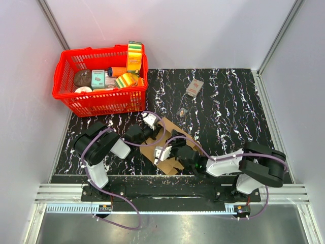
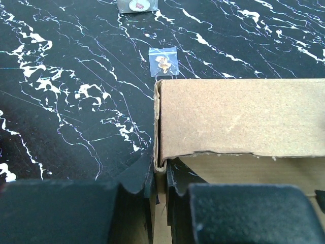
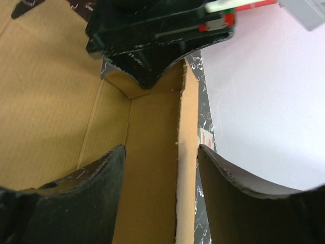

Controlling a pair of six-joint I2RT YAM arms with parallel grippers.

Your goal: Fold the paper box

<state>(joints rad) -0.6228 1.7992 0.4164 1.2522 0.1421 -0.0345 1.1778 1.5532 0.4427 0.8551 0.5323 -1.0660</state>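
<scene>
The paper box (image 1: 172,165) is plain brown cardboard lying partly folded at the near middle of the table. One side wall (image 2: 238,117) stands upright. My left gripper (image 2: 161,175) is shut on the end corner of that wall, with a thin strip of cardboard pinched between its black fingers (image 2: 137,183). In the top view the left gripper (image 1: 151,133) sits at the box's far left end. My right gripper (image 3: 161,150) is open and straddles the same upright wall (image 3: 188,168) further along, with room on the inner side. From above, the right gripper (image 1: 171,147) is over the middle of the box.
A red basket (image 1: 76,104) full of groceries stands at the back left. A small grey-and-red packet (image 1: 194,87) and a tiny clear bag (image 1: 183,111) lie on the black marbled tabletop (image 1: 228,122) beyond the box. White walls enclose the table.
</scene>
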